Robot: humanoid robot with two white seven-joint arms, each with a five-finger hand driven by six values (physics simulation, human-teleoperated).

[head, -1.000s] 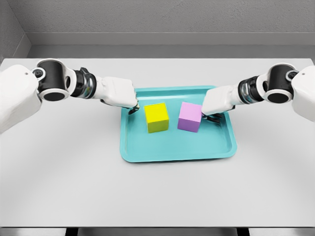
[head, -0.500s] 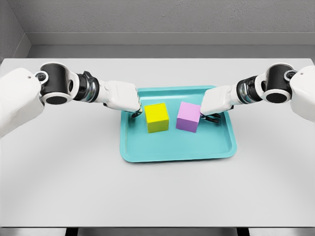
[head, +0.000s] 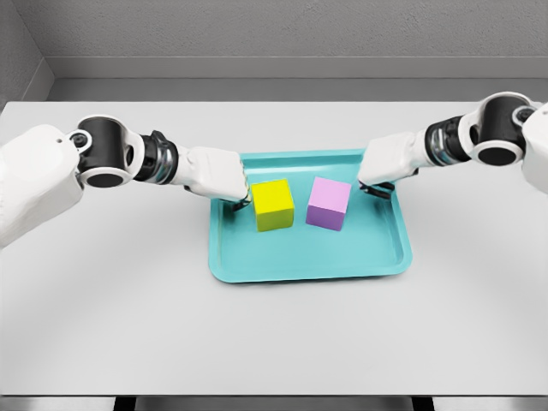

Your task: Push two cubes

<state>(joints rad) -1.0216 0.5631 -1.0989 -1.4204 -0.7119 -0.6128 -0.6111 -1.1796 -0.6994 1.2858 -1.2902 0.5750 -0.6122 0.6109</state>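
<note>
Head view: yellow cube (head: 273, 204) touches left hand's (head: 218, 175) curled fingers (head: 239, 200); purple cube (head: 328, 203) sits just clear of right hand's (head: 387, 161) curled fingers (head: 374, 190), both on teal tray (head: 308, 261).

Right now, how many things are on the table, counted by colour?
Yellow: 1, the yellow cube
Purple: 1, the purple cube
Teal: 1, the tray that holds both cubes
Total: 3
</note>
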